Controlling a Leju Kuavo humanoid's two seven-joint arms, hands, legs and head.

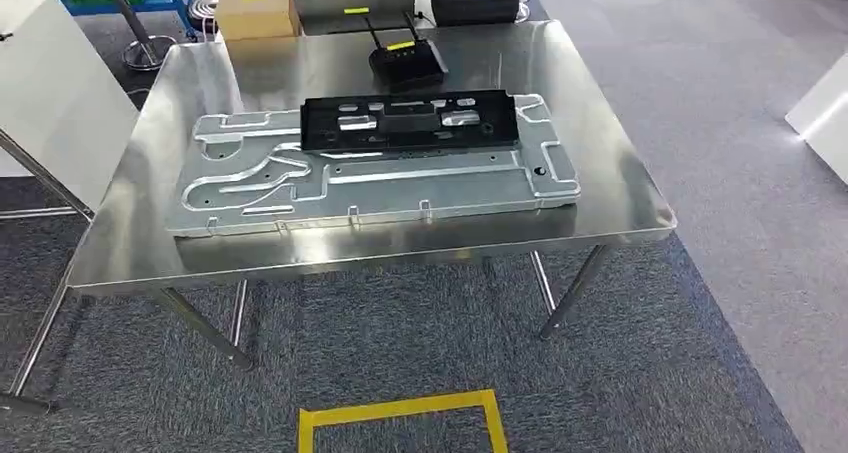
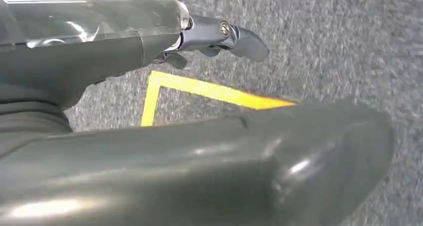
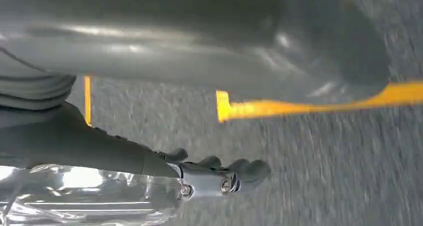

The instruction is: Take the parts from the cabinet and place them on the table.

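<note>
Both arms hang at the robot's sides over grey speckled carpet (image 2: pixel 349 31): the left hand (image 2: pixel 219 39) and the right hand (image 3: pixel 219 176) hold nothing, fingers loosely extended and slightly apart. Yellow floor tape (image 1: pixel 400 413) marks the standing spot just ahead of them. Farther out, well beyond reach, the steel bench (image 1: pixel 620 203) carries the parts: a broad, flat silver stamped plate (image 1: pixel 400 188) with raised channels, and a black ribbed panel (image 1: pixel 410 123) lying on its far half. With these seemingly delivered, the sensible step is to turn back steadily, hands kept clear of the bench edge. A black router (image 1: pixel 405 63) sits beyond.
</note>
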